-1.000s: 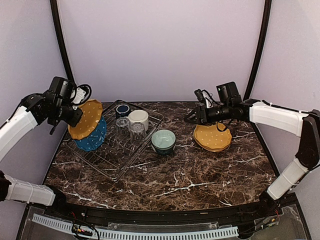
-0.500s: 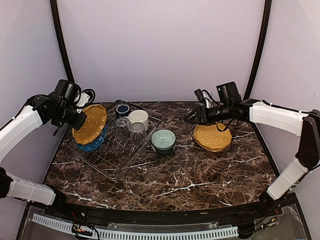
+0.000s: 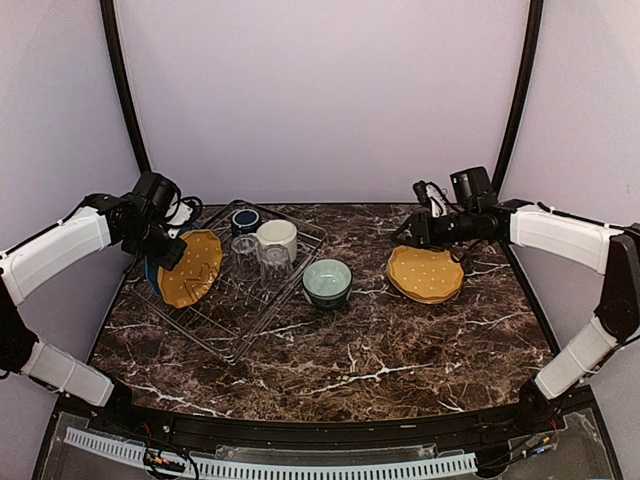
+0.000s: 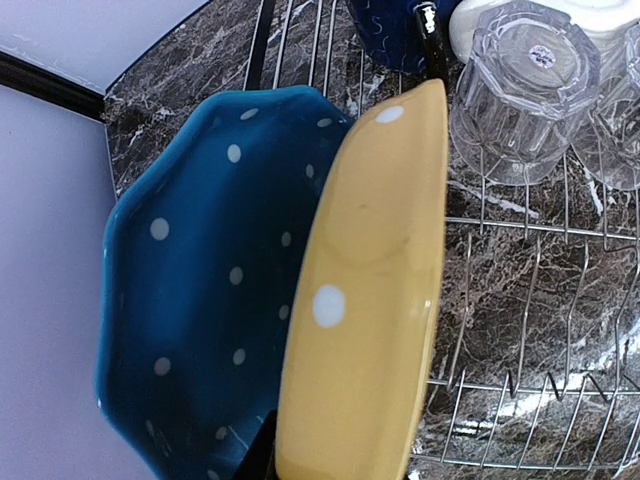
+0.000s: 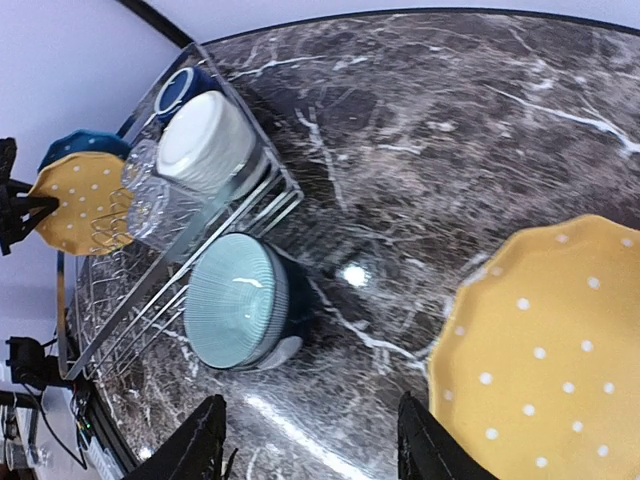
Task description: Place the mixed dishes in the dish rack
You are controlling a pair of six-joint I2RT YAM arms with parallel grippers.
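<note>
Left gripper (image 3: pixel 168 248) clamped on the mustard-yellow plate (image 3: pixel 192 268); right gripper (image 3: pixel 408 236) fingers apart, holding nothing.
You have that plate tilted on edge at the dish rack's (image 3: pixel 245 325) left end, just beside the blue dotted plate (image 4: pixel 200 290). Cream mug (image 3: pixel 276 238), dark blue mug (image 3: pixel 245 220) and ribbed glass (image 3: pixel 245 255) sit in the rack. Pale-teal bowl (image 3: pixel 327 281) sits on the marble table (image 3: pixel 400 350) beside it. Your right gripper hovers by the second yellow plate (image 3: pixel 425 275), flat on the table.
</note>
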